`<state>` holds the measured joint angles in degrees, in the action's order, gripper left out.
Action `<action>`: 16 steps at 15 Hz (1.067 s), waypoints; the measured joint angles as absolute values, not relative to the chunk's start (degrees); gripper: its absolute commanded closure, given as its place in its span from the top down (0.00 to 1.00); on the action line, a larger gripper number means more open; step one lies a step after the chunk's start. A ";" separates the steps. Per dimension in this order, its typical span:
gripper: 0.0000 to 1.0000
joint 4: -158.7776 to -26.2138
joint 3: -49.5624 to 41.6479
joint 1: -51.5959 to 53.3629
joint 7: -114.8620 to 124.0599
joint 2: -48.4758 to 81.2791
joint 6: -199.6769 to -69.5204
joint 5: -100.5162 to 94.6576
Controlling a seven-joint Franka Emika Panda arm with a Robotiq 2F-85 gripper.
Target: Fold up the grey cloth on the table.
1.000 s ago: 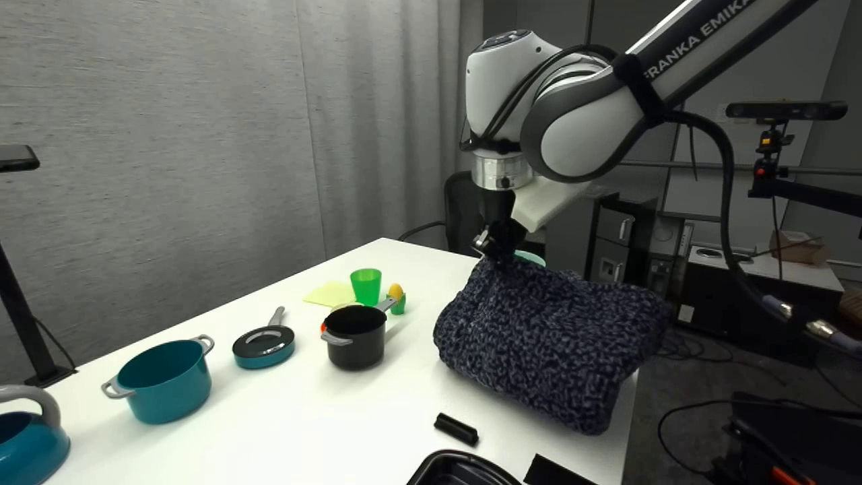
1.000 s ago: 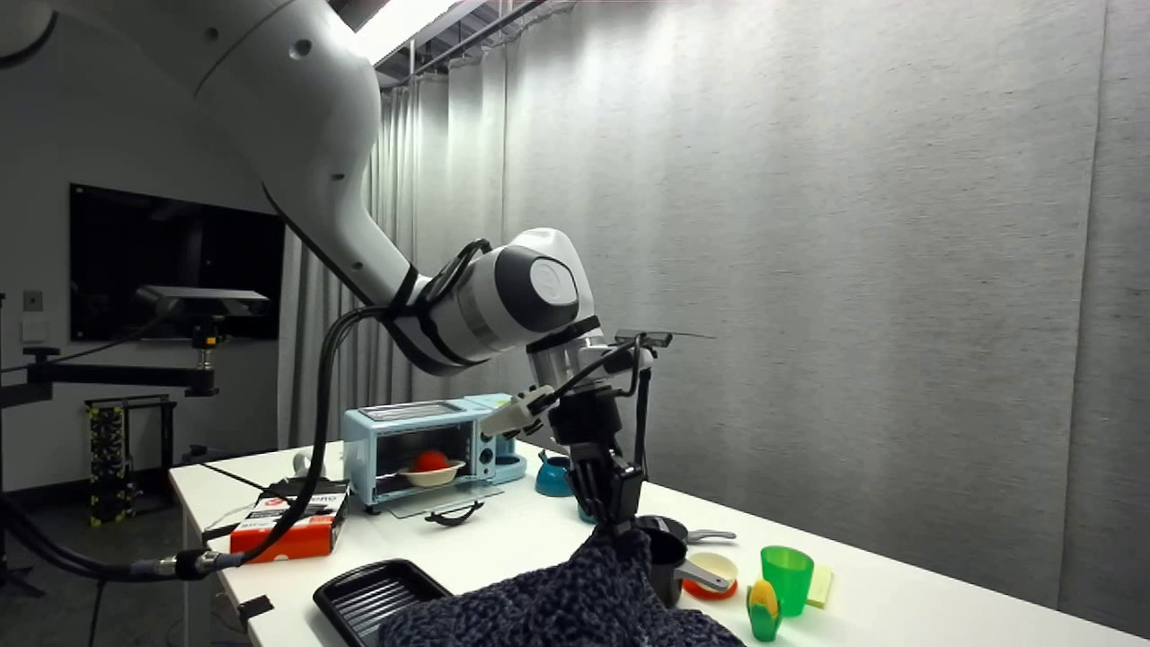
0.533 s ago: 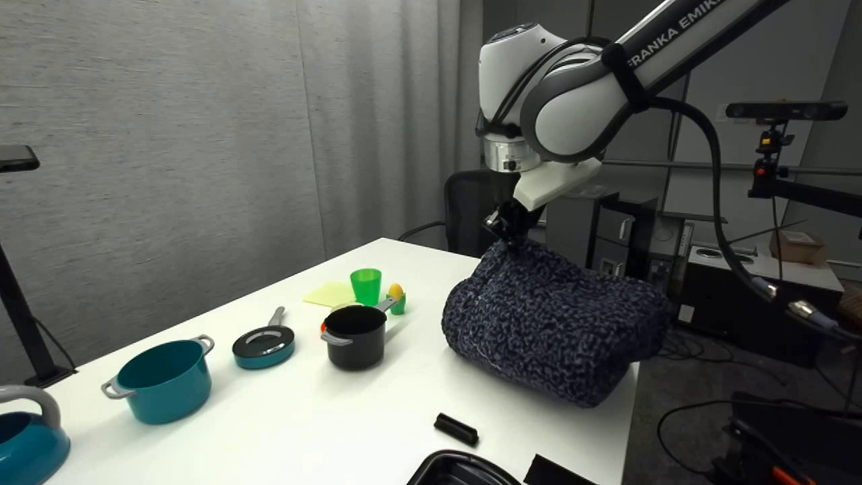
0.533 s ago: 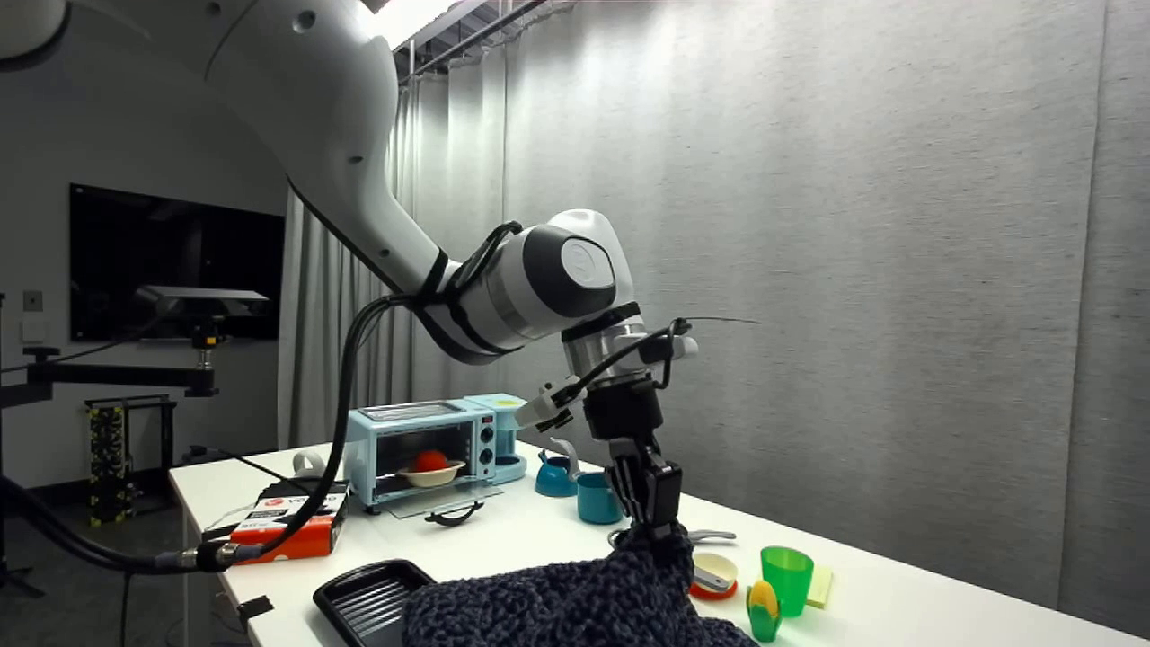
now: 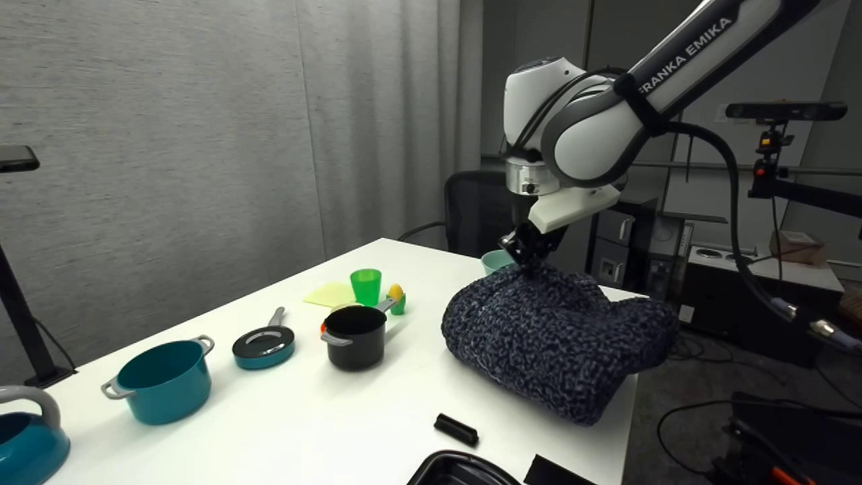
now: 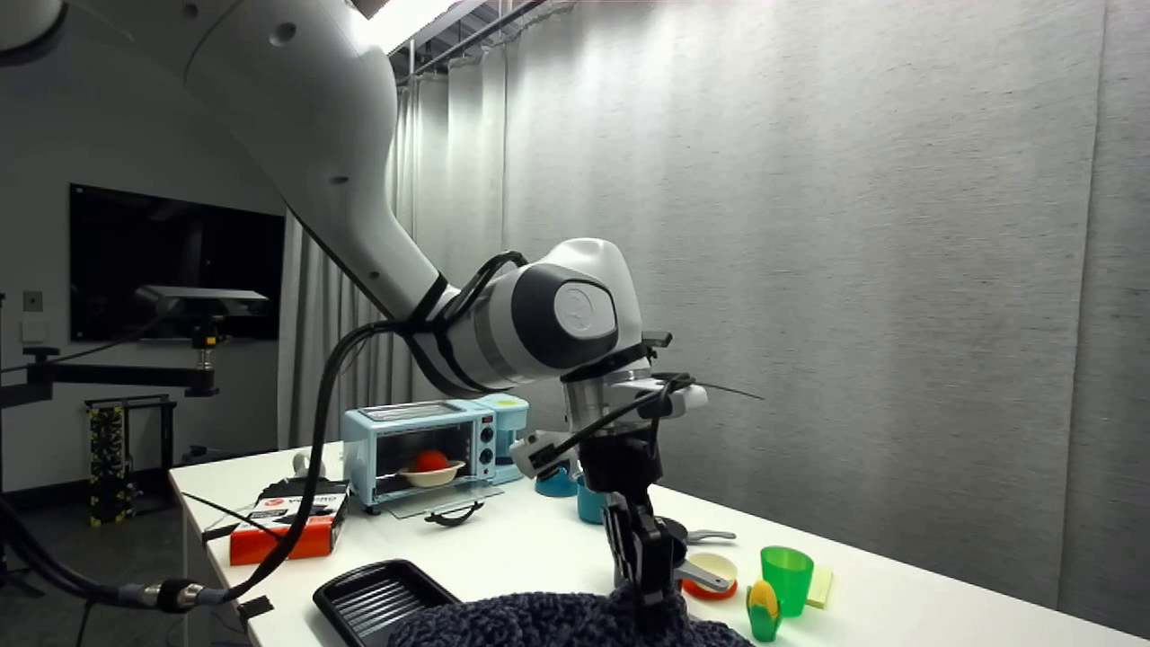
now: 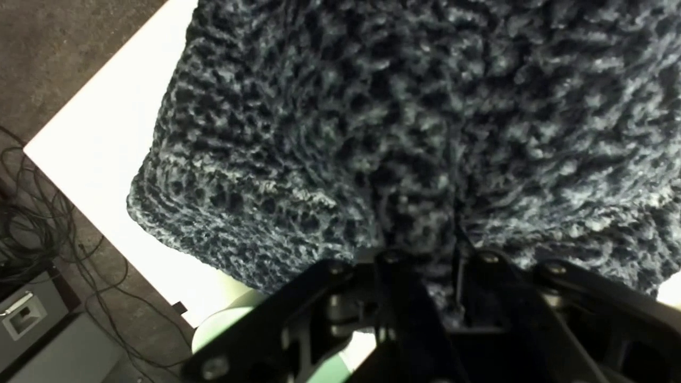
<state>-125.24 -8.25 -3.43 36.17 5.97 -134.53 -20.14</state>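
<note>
The grey cloth (image 5: 552, 343) is dark navy with light speckles. It lies folded in a thick bundle at the edge of the white table (image 5: 269, 431), and one side overhangs. My gripper (image 5: 532, 266) points down at the cloth's top. In the wrist view the fingers (image 7: 417, 250) stand on both sides of a gathered pinch of the cloth (image 7: 319, 122) and are opening. In an exterior view the gripper (image 6: 649, 598) meets the cloth (image 6: 539, 622), whose lower part is cut off by the frame. The fingertips are partly buried in the fabric.
A mint cup (image 5: 497, 261) stands just behind the cloth. A black pot (image 5: 357, 337), green cup (image 5: 366, 286), toy corn (image 5: 396, 298), teal pot (image 5: 165, 380) and lidded pan (image 5: 264, 347) stand beside it. A black tray (image 6: 382, 598) and toaster oven (image 6: 431, 449) are also on the table.
My gripper rose with the pinched cloth, then came down again, moving rightward in an exterior view. The cloth's raised top is lower and flatter now. The mint cup shows more behind it.
</note>
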 measured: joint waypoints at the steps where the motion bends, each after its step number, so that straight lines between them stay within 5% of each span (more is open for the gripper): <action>1: 0.63 -125.95 -8.22 -3.42 36.17 5.97 -135.51 -20.00; 6: 0.99 -126.30 -6.81 -3.15 31.86 5.67 -136.69 -18.41; 16: 1.00 -123.22 -2.15 -1.51 17.96 2.38 -136.58 -14.54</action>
